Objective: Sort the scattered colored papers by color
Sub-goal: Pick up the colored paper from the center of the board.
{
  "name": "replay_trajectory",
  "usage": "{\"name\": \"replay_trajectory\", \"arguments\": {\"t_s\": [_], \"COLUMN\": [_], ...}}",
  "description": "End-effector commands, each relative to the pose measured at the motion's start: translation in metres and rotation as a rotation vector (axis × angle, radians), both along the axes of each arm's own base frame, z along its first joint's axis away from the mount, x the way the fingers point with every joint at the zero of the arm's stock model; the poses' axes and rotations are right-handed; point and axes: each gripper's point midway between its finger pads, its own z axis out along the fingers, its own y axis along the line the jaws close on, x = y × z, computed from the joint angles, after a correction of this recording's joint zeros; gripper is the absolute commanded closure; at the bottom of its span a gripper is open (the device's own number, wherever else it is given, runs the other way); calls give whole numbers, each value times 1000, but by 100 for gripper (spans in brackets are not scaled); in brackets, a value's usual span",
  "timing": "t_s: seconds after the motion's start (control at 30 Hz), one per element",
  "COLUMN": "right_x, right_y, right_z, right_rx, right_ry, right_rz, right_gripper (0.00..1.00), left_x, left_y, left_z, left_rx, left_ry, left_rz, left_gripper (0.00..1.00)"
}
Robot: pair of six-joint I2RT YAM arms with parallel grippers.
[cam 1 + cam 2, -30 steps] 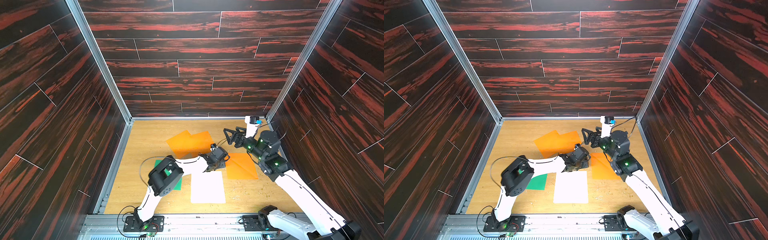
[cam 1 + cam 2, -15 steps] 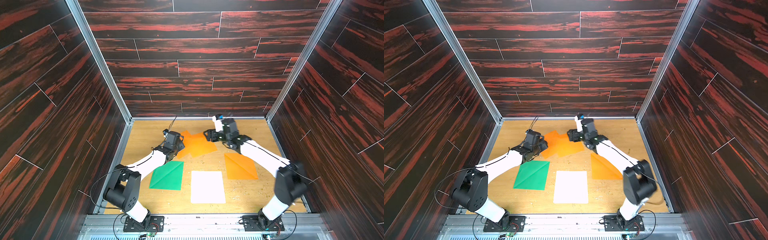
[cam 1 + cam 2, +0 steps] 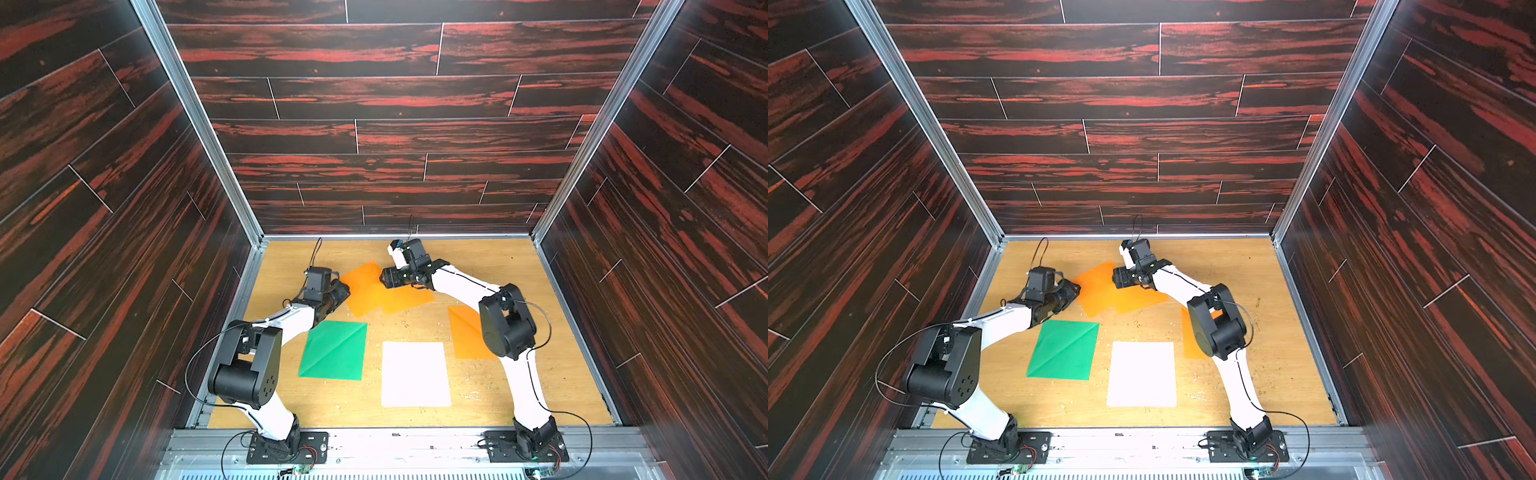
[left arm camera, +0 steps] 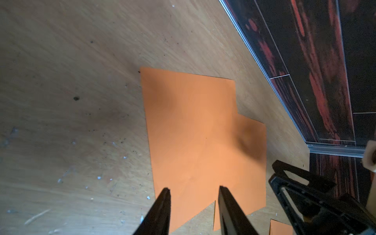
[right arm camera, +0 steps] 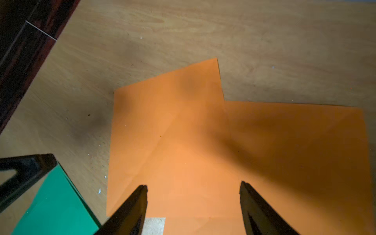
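Both arms have swung in to the back of the bench (image 3: 332, 403) since a second ago, and the left arm (image 3: 291, 320) is off the green sheet (image 3: 332, 351), which it mostly hid back then. Now that green sheet lies flat and uncovered, left of the bench's centre, one diagonal crease across it. White sheet (image 3: 415, 374) sits just to its right, nearer the front edge, with a gap between them. Up by the middle of the back edge, two orange sheets (image 3: 374, 293) overlap, skewed to one another. Left gripper (image 3: 340, 291) is at their left side, right gripper (image 3: 384, 277) at their right side, the two facing each other across the paper! In the left wrist view the left gripper (image 4: 194, 189) has its jaws parted, nothing between them, tips over the orange paper's edge. In the right wrist view the right gripper (image 5: 193, 184) has its jaws spread wider still, also empty, orange beneath. Whether any tip actually touches the paper, I can't tell. A third orange sheet (image 3: 465, 332) lies towards the right edge, well apart from the pair, partly hidden behind the elbow of the right arm (image 3: 507, 328).
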Motion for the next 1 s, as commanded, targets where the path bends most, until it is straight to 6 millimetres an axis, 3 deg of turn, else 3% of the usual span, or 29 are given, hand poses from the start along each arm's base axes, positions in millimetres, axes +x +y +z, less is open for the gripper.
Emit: {"name": "replay_trajectory", "arguments": {"t_s": [0.0, 0.37, 0.5, 0.7, 0.97], "right_x": [-12, -12, -14, -16, -18], "right_y": [9, 18, 16, 12, 9], "right_z": [-18, -53, -64, -70, -72], "right_rx": [-23, -74, -94, -116, -134], "right_ry": [56, 108, 127, 135, 133], "right_rz": [53, 74, 78, 79, 86], "right_gripper": [24, 22, 21, 21, 21], "left_x": [3, 9, 8, 8, 23], "left_y": [2, 15, 16, 17, 5], "left_z": [0, -16, -36, -55, -68], "left_rx": [-54, -84, -76, -65, -94], "left_ry": [-30, -34, 22, 69, 88], "left_rz": [-12, -7, -17, -26, -82], "left_gripper": [57, 57, 57, 56, 56]}}
